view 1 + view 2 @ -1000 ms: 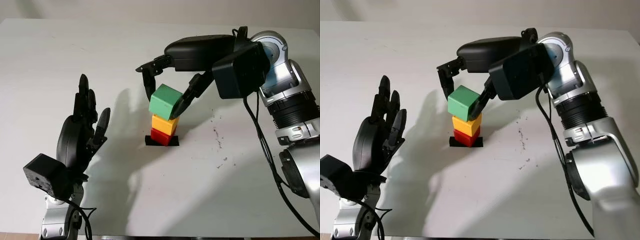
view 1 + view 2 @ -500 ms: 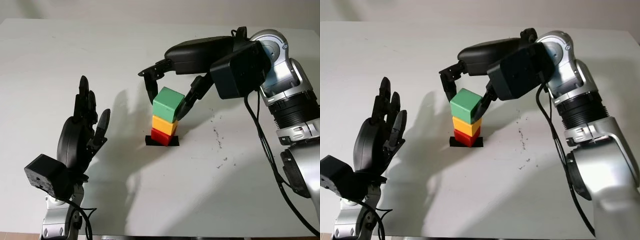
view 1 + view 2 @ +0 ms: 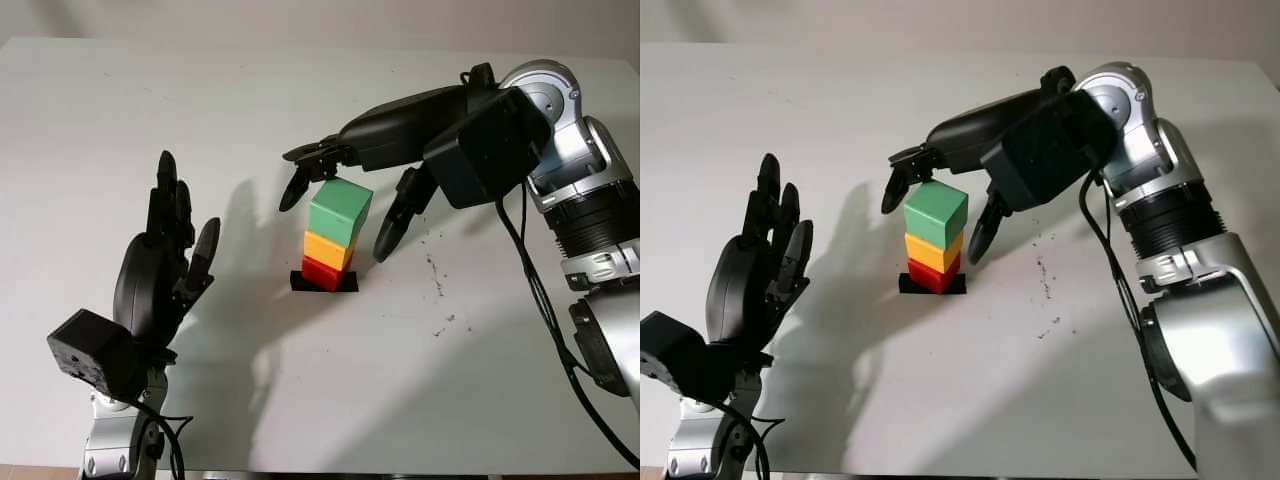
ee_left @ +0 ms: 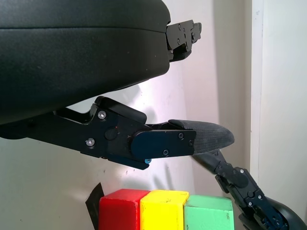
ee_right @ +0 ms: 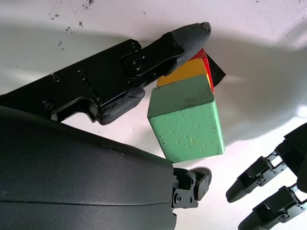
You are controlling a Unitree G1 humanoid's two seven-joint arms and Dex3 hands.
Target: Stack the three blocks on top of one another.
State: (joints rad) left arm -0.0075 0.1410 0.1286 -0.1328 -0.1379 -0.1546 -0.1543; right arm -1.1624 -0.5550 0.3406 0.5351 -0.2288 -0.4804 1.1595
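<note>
A red block (image 3: pixel 320 271) sits on a small black square mark (image 3: pixel 347 284) near the table's middle. A yellow block (image 3: pixel 329 248) lies on the red one, and a green block (image 3: pixel 339 209) tops the stack, slightly tilted. My right hand (image 3: pixel 338 212) hovers over the stack, open, with fingers (image 3: pixel 392 222) on either side of the green block and apart from it. In the right wrist view the green block (image 5: pixel 187 120) stands free between the fingers (image 5: pixel 158 58). My left hand (image 3: pixel 165 270) is open, raised upright at the table's left.
The white table (image 3: pixel 120 120) has small dark specks (image 3: pixel 437 272) to the right of the stack. The right arm (image 3: pixel 560 190) reaches in from the right edge.
My right hand has let go of the green block and its fingers have spread away from it. The block now sits on the yellow one. The left hand has not moved.
</note>
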